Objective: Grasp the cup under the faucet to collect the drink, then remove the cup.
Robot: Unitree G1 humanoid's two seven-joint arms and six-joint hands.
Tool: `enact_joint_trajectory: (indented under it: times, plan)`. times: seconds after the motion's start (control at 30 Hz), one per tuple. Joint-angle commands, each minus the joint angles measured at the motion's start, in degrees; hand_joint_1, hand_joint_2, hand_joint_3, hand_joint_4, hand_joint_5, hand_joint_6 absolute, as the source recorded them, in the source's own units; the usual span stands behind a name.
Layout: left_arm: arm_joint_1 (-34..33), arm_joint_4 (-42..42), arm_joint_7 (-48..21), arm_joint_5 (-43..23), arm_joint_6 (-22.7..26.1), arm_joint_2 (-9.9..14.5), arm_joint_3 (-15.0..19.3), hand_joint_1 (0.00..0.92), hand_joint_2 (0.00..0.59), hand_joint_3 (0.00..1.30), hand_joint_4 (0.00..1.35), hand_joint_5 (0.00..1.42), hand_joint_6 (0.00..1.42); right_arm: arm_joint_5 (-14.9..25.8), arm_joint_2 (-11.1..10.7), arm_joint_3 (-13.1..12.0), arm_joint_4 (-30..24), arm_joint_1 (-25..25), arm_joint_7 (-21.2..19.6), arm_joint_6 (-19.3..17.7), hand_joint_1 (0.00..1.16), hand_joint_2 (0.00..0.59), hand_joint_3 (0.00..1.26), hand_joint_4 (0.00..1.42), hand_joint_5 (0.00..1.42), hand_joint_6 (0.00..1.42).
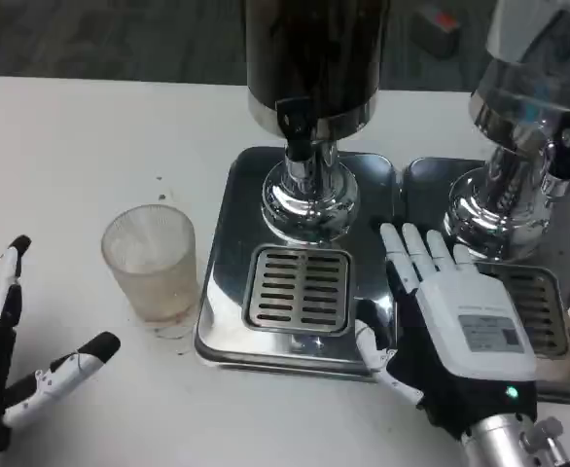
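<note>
Cup (pixel 152 263) stands upright on the white table (pixel 61 156), long axis vertical, mouth up, just left of the dispenser's steel tray (pixel 222 263) and off it, so not under the faucet (pixel 296 125). Cup is clear or frosted plastic, slightly tapered toward the base, walls cloudy, a faint brownish tint near the bottom; can't tell if there's liquid in it. A few small dark specks on the table behind it. Faucet is a black spout hanging from a dark cylindrical tank, over a polished chrome pedestal (pixel 309 199). Below that, a slotted rectangular drip grate (pixel 298 289) set into the mirror-finish tray with rounded corners. A 2nd dispenser (pixel 518 156) with its own chrome base and tray sits just right of the 1st, trays nearly touching. Left hand (pixel 17 370) is at the lower left edge of the frame, released, fingers spread apart, holding nothing, near the cup but clear of it, with bare table between. Right hand (pixel 455 321) lies flat with its white back up, fingers extended toward the gap between the 2 chrome bases, over the right edge of the 1st tray, gripping nothing. Open table lies left of and behind the cup; its right side is tight against the tray edge.
</note>
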Motion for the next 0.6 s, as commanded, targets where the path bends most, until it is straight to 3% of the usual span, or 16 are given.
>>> enact_joint_trajectory:
  times: [0.03, 0.27, 0.43, 0.6]
  plan:
    - [-4.8, 7.6, -0.3, -1.3, -5.3, 0.0, -1.2, 0.0, 0.0, 0.0, 0.0, 0.0, 0.0, -0.9, 0.1, 0.2, -1.0, 0.4, 0.1, 1.1, 0.29, 0.562, 0.03, 0.0, 0.0, 0.0]
    - [-14.2, 23.5, -2.9, -5.3, -14.5, -1.7, -2.9, 0.0, 0.0, 0.0, 0.0, 0.0, 0.0, -1.2, 0.8, 0.4, -1.0, 0.5, 0.0, 1.7, 0.3, 0.562, 0.04, 0.0, 0.0, 0.0]
    - [-19.9, 30.3, -3.3, -4.8, -15.6, -2.3, -4.7, 0.001, 0.0, 0.0, 0.0, 0.0, 0.0, -1.3, 1.2, 0.4, -1.4, 0.8, -0.1, 2.4, 0.3, 0.562, 0.04, 0.0, 0.0, 0.0]
    - [-26.2, 36.3, -4.6, -4.3, -15.6, -2.4, -6.8, 0.074, 0.004, 0.0, 0.0, 0.0, 0.0, -1.6, 1.6, 0.9, -1.9, 1.4, -0.1, 3.0, 0.3, 0.562, 0.04, 0.0, 0.0, 0.0]
